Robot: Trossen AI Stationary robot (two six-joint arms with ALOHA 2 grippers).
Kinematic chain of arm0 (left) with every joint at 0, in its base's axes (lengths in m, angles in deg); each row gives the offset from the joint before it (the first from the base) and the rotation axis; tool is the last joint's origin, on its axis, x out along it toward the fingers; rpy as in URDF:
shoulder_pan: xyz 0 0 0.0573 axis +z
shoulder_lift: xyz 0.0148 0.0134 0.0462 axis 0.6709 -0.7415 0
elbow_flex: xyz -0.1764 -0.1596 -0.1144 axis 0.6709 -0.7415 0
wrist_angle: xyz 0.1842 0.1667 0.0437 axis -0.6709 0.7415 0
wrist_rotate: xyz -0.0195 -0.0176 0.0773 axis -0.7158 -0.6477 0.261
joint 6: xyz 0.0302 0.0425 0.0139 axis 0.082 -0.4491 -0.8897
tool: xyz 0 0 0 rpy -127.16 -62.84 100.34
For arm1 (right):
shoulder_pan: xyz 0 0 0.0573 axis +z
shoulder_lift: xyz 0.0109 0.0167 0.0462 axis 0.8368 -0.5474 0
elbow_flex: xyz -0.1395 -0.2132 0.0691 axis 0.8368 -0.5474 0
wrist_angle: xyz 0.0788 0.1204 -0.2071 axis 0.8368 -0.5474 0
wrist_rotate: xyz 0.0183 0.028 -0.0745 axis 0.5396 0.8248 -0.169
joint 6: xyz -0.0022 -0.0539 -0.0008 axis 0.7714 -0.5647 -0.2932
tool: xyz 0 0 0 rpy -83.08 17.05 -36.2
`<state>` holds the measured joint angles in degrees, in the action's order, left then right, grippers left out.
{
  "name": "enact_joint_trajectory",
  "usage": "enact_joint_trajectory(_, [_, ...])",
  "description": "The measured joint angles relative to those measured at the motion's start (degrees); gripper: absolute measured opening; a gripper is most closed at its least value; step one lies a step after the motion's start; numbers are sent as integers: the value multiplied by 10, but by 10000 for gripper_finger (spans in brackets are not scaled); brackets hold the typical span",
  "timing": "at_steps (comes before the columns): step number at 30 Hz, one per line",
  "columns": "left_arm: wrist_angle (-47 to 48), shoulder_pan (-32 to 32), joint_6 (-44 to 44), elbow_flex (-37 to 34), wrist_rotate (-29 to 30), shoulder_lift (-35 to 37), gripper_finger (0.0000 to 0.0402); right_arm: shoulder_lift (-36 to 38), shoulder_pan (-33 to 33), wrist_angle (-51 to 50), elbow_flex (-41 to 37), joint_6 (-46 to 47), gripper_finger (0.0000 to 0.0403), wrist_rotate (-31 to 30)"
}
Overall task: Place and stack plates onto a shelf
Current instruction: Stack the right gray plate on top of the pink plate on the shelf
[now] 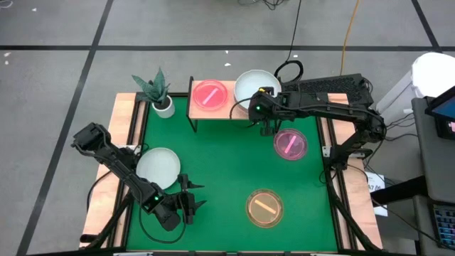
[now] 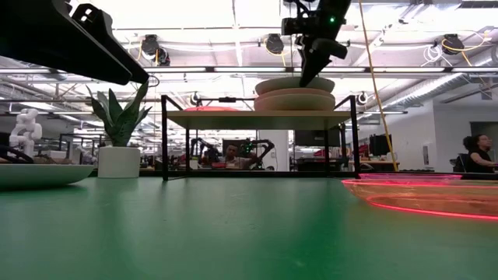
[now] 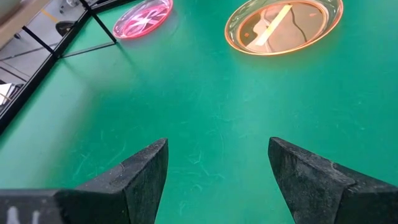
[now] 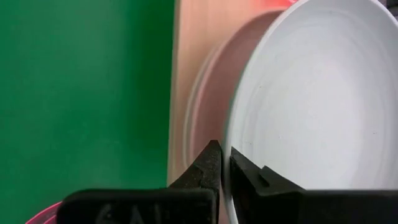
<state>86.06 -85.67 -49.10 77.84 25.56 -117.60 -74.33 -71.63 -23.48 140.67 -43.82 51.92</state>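
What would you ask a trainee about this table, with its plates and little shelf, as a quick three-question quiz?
1. True or false: the left gripper is holding a plate.
2. Which small plate lies on the shelf next to the stack of larger plates?
A. an amber one
B. the pink striped plate
C. a clear green one
3. In a few words: what is the right gripper pinching?

Key
1. False: its fingers are open over bare mat.
2. B
3. The rim of the top white plate on the shelf's stack.
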Motion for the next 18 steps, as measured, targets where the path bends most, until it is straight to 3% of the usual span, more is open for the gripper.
enact_joint_trajectory(7, [0, -3, 1, 0, -3, 0, 280, 0, -17, 8, -9, 3, 3, 44])
enact_joint_trajectory(18, [0, -9, 1, 0, -6, 0, 280, 0, -20, 43, -25, -1, 36, 26])
